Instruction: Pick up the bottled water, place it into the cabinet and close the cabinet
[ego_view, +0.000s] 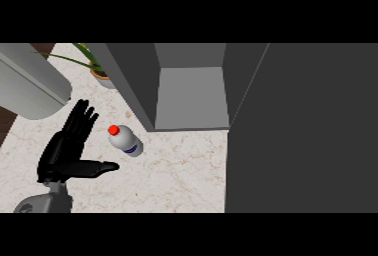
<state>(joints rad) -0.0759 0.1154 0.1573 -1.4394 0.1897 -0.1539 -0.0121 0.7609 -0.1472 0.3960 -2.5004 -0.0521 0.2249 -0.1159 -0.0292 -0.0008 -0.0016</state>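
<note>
A small white water bottle (126, 140) with a red cap and a blue label stands on the marble counter (177, 175), just in front of the open grey cabinet (192, 95). The cabinet's dark door (303, 130) is swung wide open and fills the right side of the view. My left hand (66, 150) is open at the lower left, fingers straight and pointing away, thumb stretched toward the bottle. A small gap separates the hand from the bottle. The right hand does not show.
A large pale grey cylinder (29, 85) lies at the upper left. A potted plant (100, 72) with long green leaves stands behind the bottle, beside the cabinet's left wall. The counter's left edge runs close to my left hand.
</note>
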